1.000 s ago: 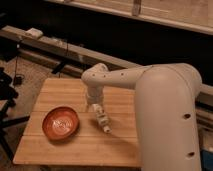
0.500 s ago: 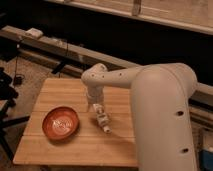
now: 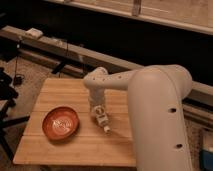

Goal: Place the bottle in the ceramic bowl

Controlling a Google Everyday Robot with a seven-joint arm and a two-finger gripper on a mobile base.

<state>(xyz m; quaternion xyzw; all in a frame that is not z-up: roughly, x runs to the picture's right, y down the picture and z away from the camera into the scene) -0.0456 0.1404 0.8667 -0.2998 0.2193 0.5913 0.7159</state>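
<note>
— What is at the far left?

— A dark stand [image 3: 7, 107] at the picture's edge, just beside the wooden surface [image 3: 80, 150]. On the left half of the surface sits the ceramic bowl [image 3: 61, 123], upright, its pale centre showing.

— And the bottle?

— To the right of the bowl, near the middle of the surface, apart from the bowl, with a strip of wood between them. The bottle [image 3: 104, 122] is tilted, cap towards the front right.

— Does the pincer have it?

— The pincer [image 3: 99, 114] hangs right over the bottle's upper end. I cannot tell how far open it is, or whether it holds the bottle.

— What else is around?

— The bulky white arm [image 3: 155, 110] fills the right side and hides that edge of the surface. A long ledge [image 3: 60, 47] runs behind, with a small white thing [image 3: 34, 33] on it. A blue-and-white object [image 3: 207, 150] is at the far right.
</note>
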